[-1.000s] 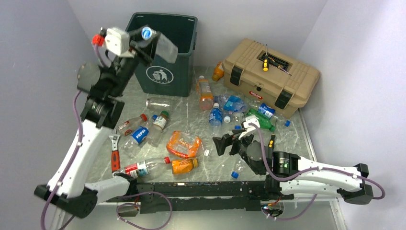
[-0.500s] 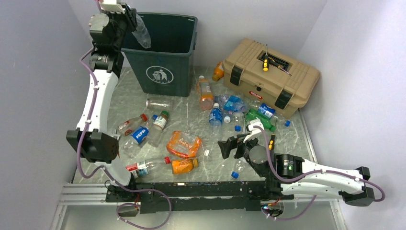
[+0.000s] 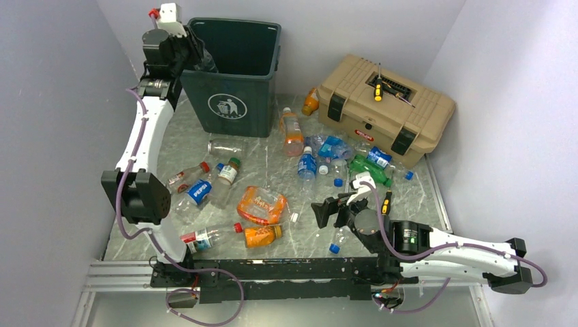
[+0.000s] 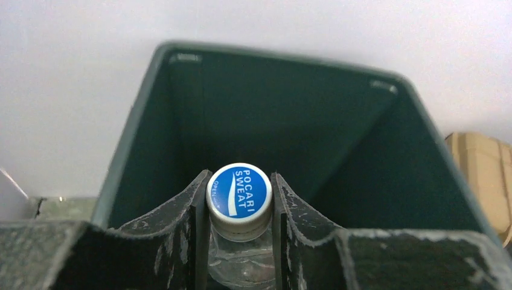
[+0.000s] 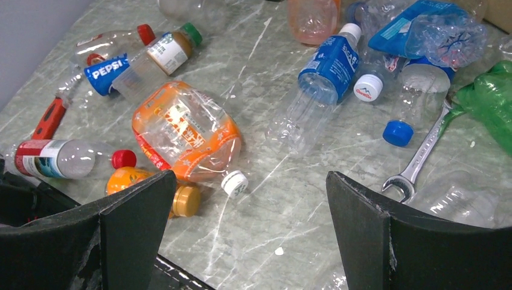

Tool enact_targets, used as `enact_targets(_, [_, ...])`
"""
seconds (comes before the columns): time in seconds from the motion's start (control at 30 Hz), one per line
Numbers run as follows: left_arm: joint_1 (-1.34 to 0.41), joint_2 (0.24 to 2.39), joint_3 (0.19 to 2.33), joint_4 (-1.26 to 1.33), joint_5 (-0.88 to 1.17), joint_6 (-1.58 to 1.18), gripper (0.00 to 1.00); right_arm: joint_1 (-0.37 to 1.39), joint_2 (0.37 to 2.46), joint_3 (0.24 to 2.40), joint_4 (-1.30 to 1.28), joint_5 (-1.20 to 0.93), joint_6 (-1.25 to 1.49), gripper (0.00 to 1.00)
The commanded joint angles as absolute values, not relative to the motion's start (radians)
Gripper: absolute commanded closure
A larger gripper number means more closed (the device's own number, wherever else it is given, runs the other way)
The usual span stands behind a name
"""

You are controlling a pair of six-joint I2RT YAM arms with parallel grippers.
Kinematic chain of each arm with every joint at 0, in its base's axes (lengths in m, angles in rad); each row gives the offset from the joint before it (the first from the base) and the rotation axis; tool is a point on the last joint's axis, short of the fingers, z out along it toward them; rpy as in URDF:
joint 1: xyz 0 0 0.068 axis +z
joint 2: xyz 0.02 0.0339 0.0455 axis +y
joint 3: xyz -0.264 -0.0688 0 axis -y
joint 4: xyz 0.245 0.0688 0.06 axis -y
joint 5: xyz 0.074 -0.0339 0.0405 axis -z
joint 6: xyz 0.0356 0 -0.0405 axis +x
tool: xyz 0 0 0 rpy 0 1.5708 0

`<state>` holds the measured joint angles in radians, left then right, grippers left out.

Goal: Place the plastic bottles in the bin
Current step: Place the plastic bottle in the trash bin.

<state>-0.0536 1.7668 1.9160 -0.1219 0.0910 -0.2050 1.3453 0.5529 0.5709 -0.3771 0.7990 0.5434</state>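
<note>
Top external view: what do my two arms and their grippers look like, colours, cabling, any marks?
Both the left arm and right arm have white link shells, black joint housings and a mauve cable looped alongside. The right arm shows a small green light. The left gripper and right gripper have black wedge-shaped fingers, the left's scuffed grey.

You see only the cap and neck of the clear plastic bottle with the blue-and-white cap (image 4: 239, 196); its body runs off the bottom edge between the black fingers (image 4: 175, 235) of the left gripper (image 4: 240, 179). The floor of the dark green plastic bin (image 4: 272, 109) is lost in shadow, and the tan plastic toolbox (image 4: 477, 169) is cut by the right edge.
</note>
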Motion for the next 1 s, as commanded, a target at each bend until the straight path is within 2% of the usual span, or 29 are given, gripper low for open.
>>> enact_targets(0.0, [-0.052, 1.772, 1.867, -0.124, 0.121, -0.226, 1.00, 1.348, 0.557, 0.585, -0.402, 0.815, 0.554, 0.00])
enact_targets(0.17, [-0.052, 1.789, 1.878, -0.187, 0.154, -0.213, 0.98, 1.348, 0.562, 0.575, -0.405, 0.822, 0.566, 0.00])
enact_targets(0.2, [-0.052, 1.791, 1.884, -0.201, 0.165, -0.212, 0.86, 1.348, 0.565, 0.575, -0.406, 0.824, 0.567, 0.00])
enact_targets(0.3, [-0.052, 1.781, 1.892, -0.216, 0.179, -0.219, 0.37, 1.348, 0.581, 0.583, -0.411, 0.828, 0.566, 0.00])
enact_targets(0.33, [-0.052, 1.771, 1.890, -0.214, 0.176, -0.225, 0.26, 1.348, 0.586, 0.587, -0.412, 0.828, 0.564, 0.00])
enact_targets(0.4, [-0.052, 1.743, 1.884, -0.202, 0.172, -0.231, 0.13, 1.348, 0.598, 0.597, -0.415, 0.832, 0.559, 0.00])
enact_targets(0.43, [-0.052, 1.726, 1.884, -0.198, 0.173, -0.240, 0.03, 1.348, 0.603, 0.601, -0.418, 0.834, 0.557, 0.00])
enact_targets(0.57, [-0.054, 1.661, 1.948, -0.260, 0.197, -0.269, 0.01, 1.348, 0.616, 0.618, -0.420, 0.834, 0.547, 0.00])
enact_targets(0.67, [-0.071, 1.549, 1.907, -0.258, 0.202, -0.299, 0.00, 1.348, 0.624, 0.629, -0.424, 0.839, 0.550, 0.00])
enact_targets(0.8, [-0.125, 1.329, 1.722, -0.269, 0.194, -0.308, 0.00, 1.345, 0.651, 0.666, -0.464, 0.865, 0.587, 0.00])
enact_targets(0.97, [-0.225, 1.083, 1.460, -0.403, 0.170, -0.281, 0.01, 1.298, 0.721, 0.718, -0.518, 0.843, 0.643, 0.00])
